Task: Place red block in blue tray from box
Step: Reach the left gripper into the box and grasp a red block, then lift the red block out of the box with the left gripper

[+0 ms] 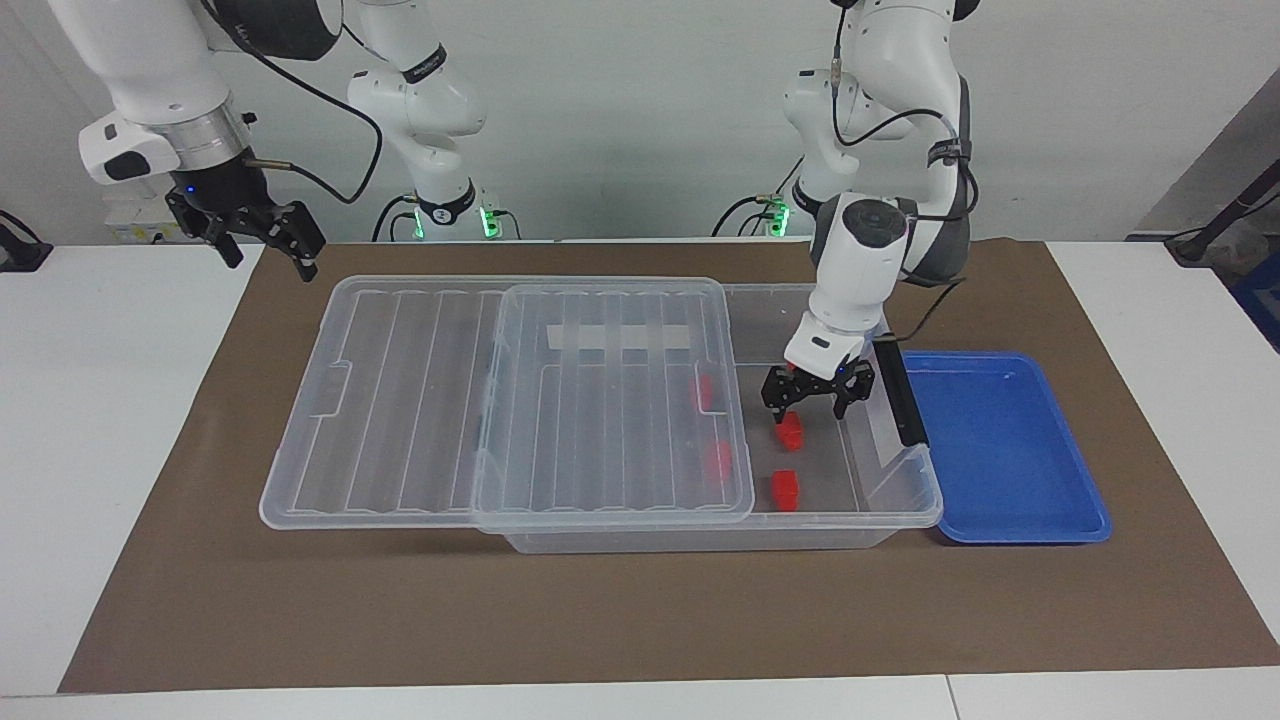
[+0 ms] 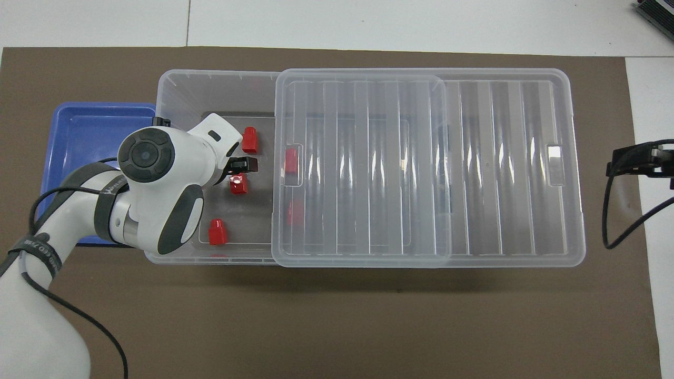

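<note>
Half-lidded box (image 1: pixel 905 500) holds faceted red blocks; left gripper (image 1: pixel 818 398) spread open, empty, just above red block (image 1: pixel 790 430); blue tray (image 1: pixel 1000 450) bare

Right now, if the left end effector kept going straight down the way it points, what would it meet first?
Probably the middle red block in the open part of the box; the open left end effector hangs just above it, though depth is hard to judge.

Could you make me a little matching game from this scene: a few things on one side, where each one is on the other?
Things:
1. left gripper
2. right gripper
3. blue tray
4. lid

Places:
A. beside the box, at the left arm's end
B. slid partway off the box
C. open, inside the box over a red block
D. raised, open, waiting

Pairs: 1-C, 2-D, 3-A, 4-B
</note>
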